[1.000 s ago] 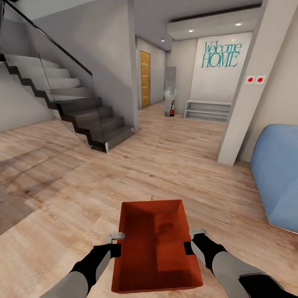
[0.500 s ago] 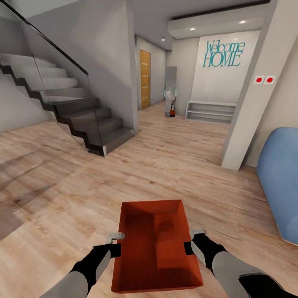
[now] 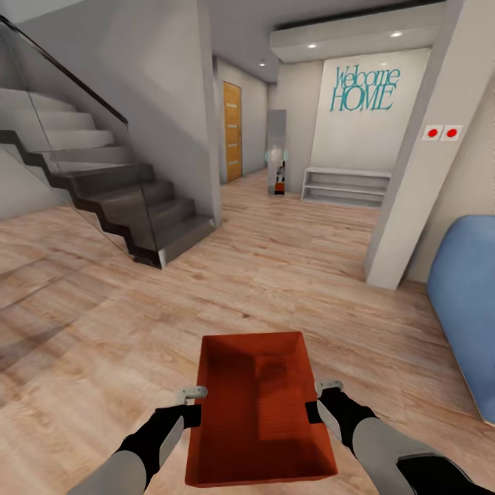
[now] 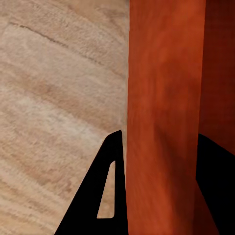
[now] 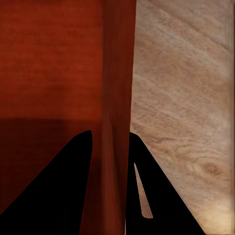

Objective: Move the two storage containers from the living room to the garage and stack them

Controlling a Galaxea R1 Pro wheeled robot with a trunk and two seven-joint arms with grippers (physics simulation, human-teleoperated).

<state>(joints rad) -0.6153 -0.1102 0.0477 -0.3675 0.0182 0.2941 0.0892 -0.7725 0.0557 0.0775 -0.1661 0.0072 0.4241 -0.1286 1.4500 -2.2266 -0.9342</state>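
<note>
- Light wood-plank floor (image 3: 289,275), matt and grained, runs to a dark stepped staircase (image 3: 130,199) with a glass rail, a rounded blue sofa (image 3: 467,309) and teal "Welcome HOME" wall lettering (image 3: 364,89)
- Smooth red-orange open-topped rectangular plastic bin (image 3: 258,409) is carried above the planks, between both arms
- Left gripper (image 3: 194,407) pinches the bin's left wall; the left wrist view shows one black finger (image 4: 105,196) on each side of that wall
- Right gripper (image 3: 317,402) likewise clamps the right wall, its black fingers (image 5: 63,191) straddling it

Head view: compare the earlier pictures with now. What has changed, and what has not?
The whole scene has shifted, so the camera moved with the robot, not the furniture. The red bin stays put between the left gripper and right gripper, each still clamped on a side wall.
</note>
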